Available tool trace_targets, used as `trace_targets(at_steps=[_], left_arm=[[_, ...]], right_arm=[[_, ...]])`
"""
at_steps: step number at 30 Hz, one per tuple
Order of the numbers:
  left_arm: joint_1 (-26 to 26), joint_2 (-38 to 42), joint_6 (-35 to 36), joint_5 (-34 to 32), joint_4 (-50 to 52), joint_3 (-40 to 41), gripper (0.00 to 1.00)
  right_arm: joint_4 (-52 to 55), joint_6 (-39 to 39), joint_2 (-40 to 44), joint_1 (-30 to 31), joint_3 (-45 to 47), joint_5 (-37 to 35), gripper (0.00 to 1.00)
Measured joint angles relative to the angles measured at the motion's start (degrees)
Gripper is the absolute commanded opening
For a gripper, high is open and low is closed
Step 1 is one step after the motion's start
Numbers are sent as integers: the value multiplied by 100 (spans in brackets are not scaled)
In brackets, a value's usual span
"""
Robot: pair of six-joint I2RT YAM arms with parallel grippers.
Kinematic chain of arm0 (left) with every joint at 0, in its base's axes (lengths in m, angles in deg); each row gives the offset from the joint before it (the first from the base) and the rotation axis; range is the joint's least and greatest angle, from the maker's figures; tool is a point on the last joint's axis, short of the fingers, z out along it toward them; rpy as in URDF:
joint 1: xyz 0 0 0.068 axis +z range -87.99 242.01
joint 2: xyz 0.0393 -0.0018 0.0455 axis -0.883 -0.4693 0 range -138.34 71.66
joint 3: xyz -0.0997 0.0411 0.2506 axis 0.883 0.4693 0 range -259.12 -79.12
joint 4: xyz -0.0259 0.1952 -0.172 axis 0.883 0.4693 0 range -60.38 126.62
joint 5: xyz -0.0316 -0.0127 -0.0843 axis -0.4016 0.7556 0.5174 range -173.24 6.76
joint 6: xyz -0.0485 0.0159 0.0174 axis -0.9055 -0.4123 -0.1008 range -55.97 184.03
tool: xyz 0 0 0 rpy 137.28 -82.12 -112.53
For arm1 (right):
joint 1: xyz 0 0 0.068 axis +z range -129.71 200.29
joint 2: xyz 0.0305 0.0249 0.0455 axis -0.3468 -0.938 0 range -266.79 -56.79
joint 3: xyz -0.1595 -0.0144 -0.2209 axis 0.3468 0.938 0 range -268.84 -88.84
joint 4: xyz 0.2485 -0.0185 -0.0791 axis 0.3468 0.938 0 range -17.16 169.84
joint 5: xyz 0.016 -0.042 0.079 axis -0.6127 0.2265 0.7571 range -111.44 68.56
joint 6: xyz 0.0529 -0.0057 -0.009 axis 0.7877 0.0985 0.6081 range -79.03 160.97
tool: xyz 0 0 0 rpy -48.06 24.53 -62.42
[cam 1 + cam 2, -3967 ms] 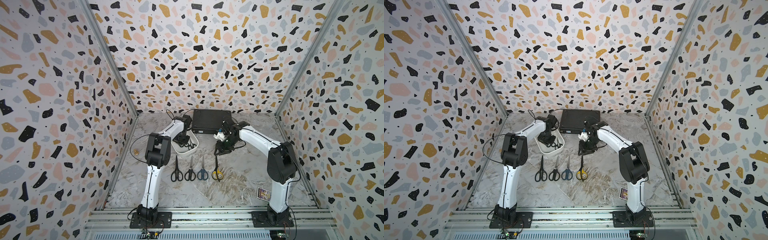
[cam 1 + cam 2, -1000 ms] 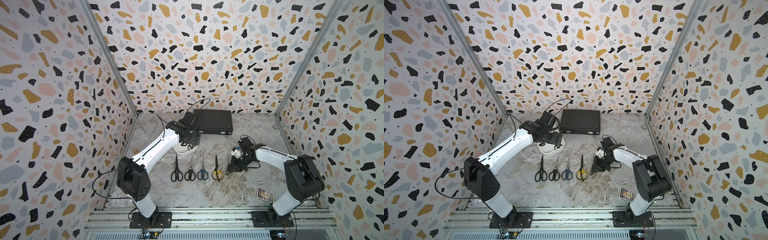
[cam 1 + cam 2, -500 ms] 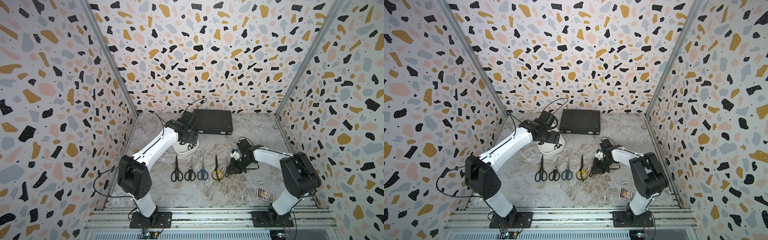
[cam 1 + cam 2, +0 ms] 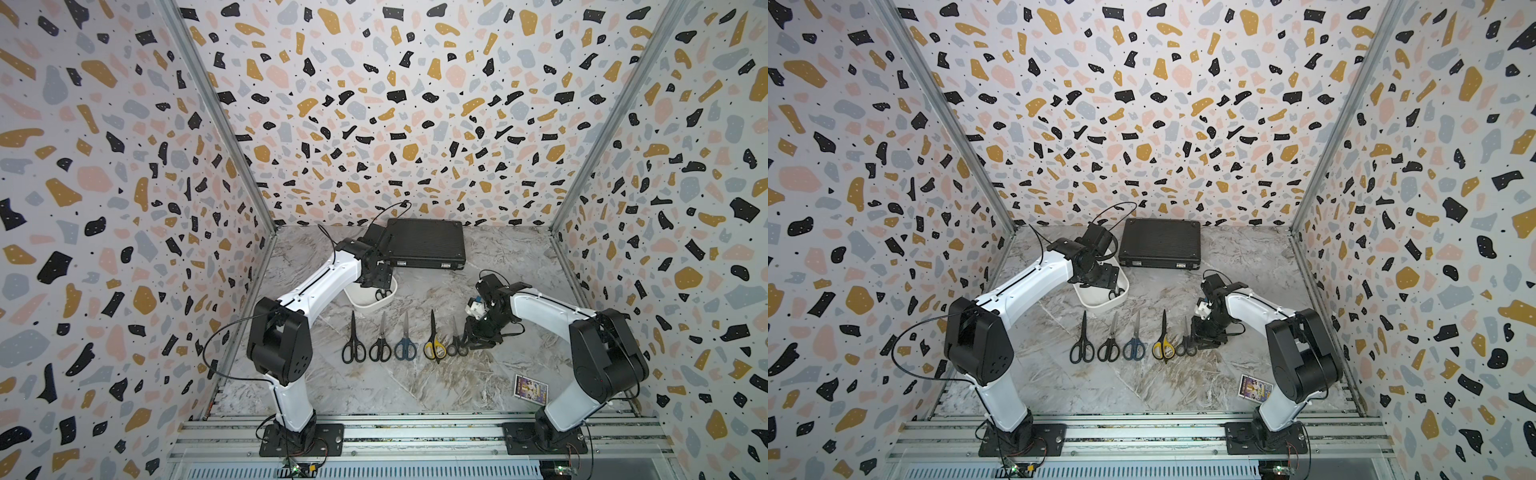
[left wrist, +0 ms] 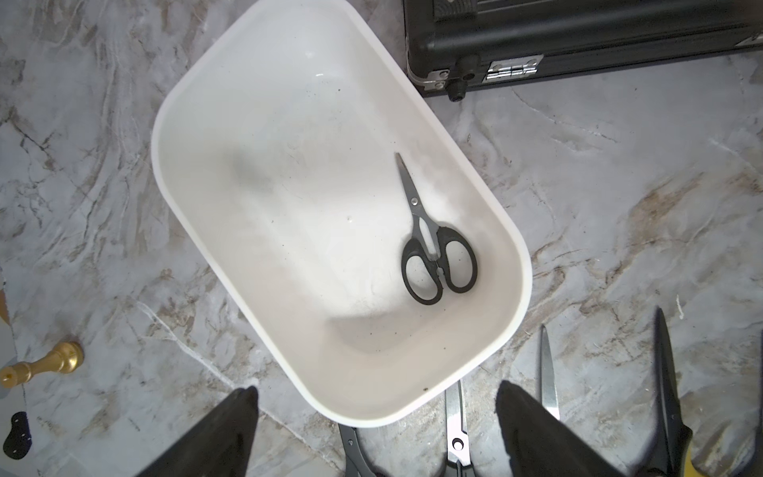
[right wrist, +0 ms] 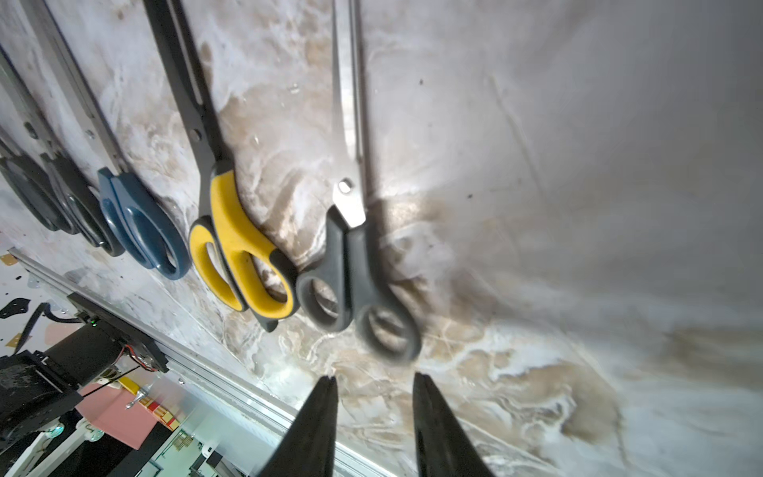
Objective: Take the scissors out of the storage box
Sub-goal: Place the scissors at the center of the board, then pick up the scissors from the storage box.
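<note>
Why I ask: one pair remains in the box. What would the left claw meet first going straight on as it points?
Probably the storage box itself: the open left claw points down at one end, so its rim or floor comes first. The black scissors lie aside, by a long wall. Depth unclear.

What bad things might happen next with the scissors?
The black-handled metal scissors lie flat near the wall of the white plastic tub; the open left gripper may bump that wall or shove the tub. The small grey-handled scissors lie right beside the yellow-handled scissors, with the open right gripper close by their handles; it might knock them crooked.
</note>
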Motion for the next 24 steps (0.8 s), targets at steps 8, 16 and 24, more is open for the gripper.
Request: trace_targets(at_steps=[8,16,24], left_arm=[[262,-643,232,-2,-326,138,71],[669,-1029,619,765,-909,356,66],[605,-1305,874,1309,-1207,352,56]], right_arm=[[892,-446,334,0,-649,-426,37],[1075,-610,120,0,-1318,-466,37],[1121,-706,-177,0,-1502,-444,36]])
